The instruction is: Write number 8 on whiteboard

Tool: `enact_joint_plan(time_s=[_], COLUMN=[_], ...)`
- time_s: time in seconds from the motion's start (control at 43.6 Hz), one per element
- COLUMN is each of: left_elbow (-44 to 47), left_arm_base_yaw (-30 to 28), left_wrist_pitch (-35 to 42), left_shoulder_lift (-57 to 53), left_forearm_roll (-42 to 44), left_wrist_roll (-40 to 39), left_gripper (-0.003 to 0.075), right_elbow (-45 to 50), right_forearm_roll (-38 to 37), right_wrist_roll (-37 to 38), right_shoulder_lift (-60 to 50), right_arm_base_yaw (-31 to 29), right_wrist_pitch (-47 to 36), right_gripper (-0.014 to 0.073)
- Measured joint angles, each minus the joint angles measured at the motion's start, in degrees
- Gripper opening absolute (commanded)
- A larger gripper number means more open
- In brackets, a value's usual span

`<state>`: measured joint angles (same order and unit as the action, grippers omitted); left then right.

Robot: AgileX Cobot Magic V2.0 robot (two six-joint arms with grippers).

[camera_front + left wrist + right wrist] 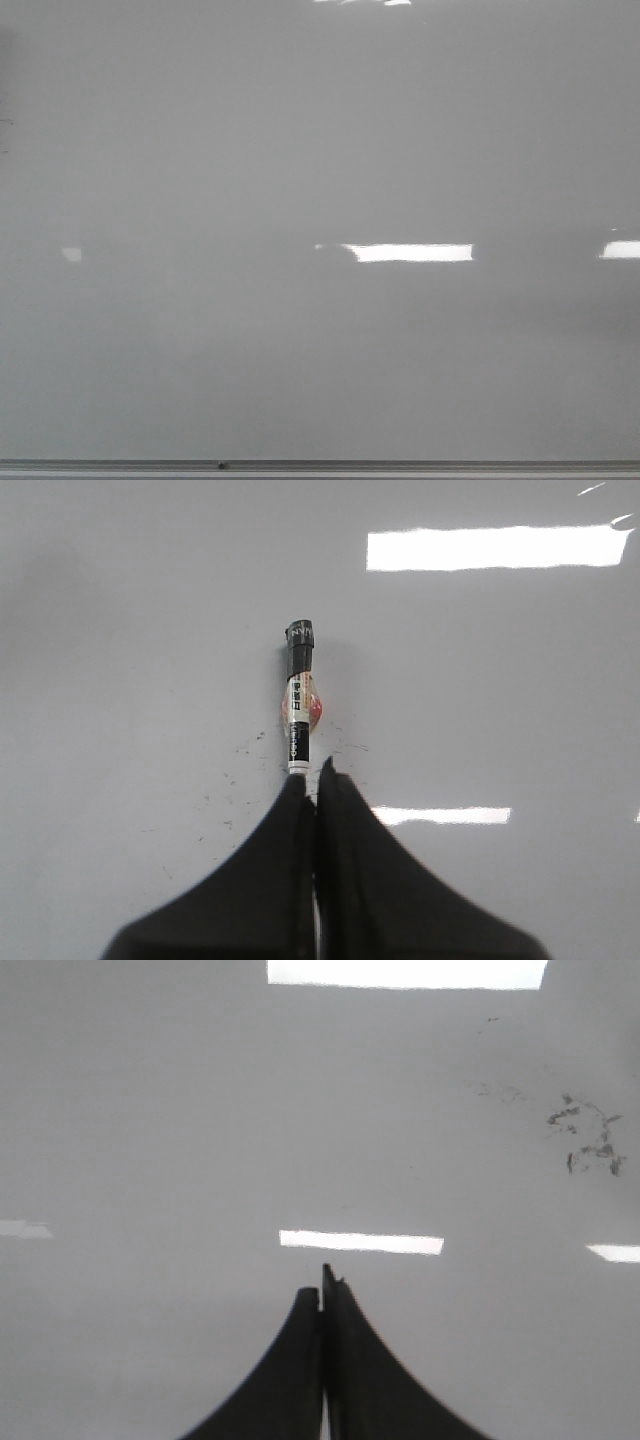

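The whiteboard is glossy pale grey and fills the front view, with a thin metal strip along its bottom edge. No number 8 shows on it in any view. Neither gripper shows in the front view. In the left wrist view my left gripper is shut and empty, and a black and white marker is on the board beyond the jaws, its dark end away from the fingers. In the right wrist view my right gripper is shut and empty above the board.
Bright rectangular light reflections lie across the board. Faint ink specks lie around the marker in the left wrist view. A smudge of old black marks shows in the right wrist view. A small dark spot sits on the bottom strip.
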<state>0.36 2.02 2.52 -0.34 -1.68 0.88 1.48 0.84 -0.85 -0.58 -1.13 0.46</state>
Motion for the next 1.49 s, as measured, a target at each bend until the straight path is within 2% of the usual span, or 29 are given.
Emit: enact_joint_plan(time_s=[0.321,0.482,0.619,0.871,1.147,1.307,1.491], left_elbow=[0.0,0.0,-0.9,-12.4,-27.9,-34.2,-35.3], left_arm_base_yaw=[0.0,0.0,0.0,0.0,0.0,0.0,0.0], left_wrist_pitch=[0.4,4.0,4.8,-4.0,-16.3,-23.4,-27.4], left_shoulder_lift=[0.0,0.0,0.0,0.3,9.3,15.7,20.8], left_forearm_roll=[0.0,-0.1,-0.1,-0.1,-0.1,-0.1,-0.1], left_wrist_roll=[0.0,0.0,0.0,0.0,0.0,0.0,0.0], left_gripper=[-0.0021,-0.0021,-0.0021,-0.0021,-0.0021,-0.0021,-0.0021], right_elbow=[0.0,0.0,-3.0,-17.4,-33.5,-38.5,-39.0], right_forearm_roll=[0.0,0.2,1.0,1.7,1.7,1.7,1.7], right_wrist_roll=[0.0,0.0,0.0,0.0,0.0,0.0,0.0], right_shoulder_lift=[0.0,0.0,0.0,1.7,14.3,21.6,27.6], right_arm_base_yaw=[0.0,0.0,0.0,0.0,0.0,0.0,0.0], right_wrist_pitch=[-0.5,-0.5,3.6,14.8,27.4,30.8,31.6], right_gripper=[-0.0106,-0.0106,-0.0106,-0.0106,-0.0106,-0.0106,-0.0106])
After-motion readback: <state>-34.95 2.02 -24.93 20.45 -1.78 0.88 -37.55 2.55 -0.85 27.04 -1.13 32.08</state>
